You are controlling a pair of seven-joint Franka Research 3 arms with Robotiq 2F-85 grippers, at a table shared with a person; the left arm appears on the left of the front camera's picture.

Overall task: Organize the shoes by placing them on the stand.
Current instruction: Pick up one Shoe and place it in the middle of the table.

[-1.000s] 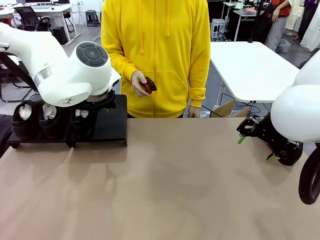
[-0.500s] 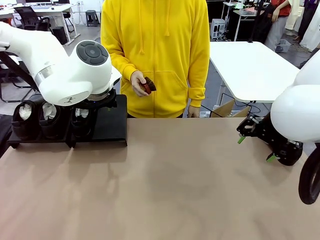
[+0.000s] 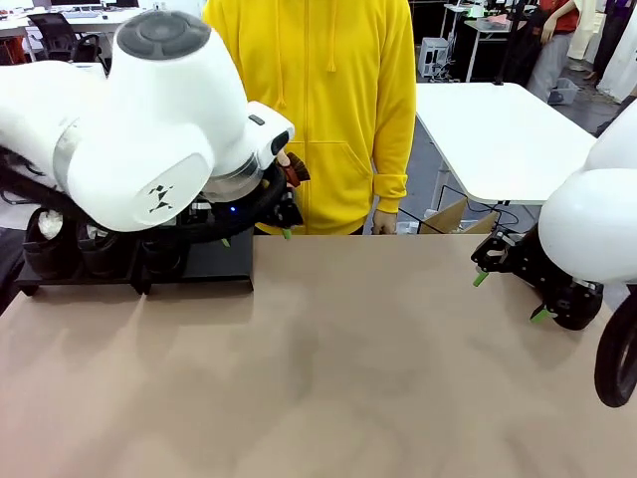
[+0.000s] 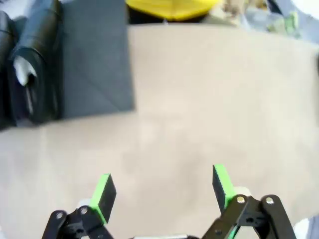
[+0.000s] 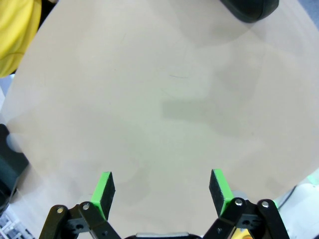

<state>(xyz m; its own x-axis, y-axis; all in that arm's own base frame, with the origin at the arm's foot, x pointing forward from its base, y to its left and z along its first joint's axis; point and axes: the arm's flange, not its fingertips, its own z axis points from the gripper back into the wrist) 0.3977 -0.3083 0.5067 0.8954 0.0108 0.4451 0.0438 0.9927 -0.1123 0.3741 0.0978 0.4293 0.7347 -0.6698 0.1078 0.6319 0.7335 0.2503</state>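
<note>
One shoe lies on the table at the right; the other three sit on the stand (image 3: 224, 261) at the bench's far left, glossy, stiff and likely slippery, best gripped across the paper-stuffed opening; both the left pincer (image 4: 162, 191) and right pincer (image 5: 160, 191) gape empty.

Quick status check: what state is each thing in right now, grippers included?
left gripper: open, empty, over bare table beside the stand
right gripper: open, empty, above the table
shoes: three on the stand's left part, paper-stuffed; one on the table at the right
stand: right end bare
person's hand: holding a small dark object
</note>
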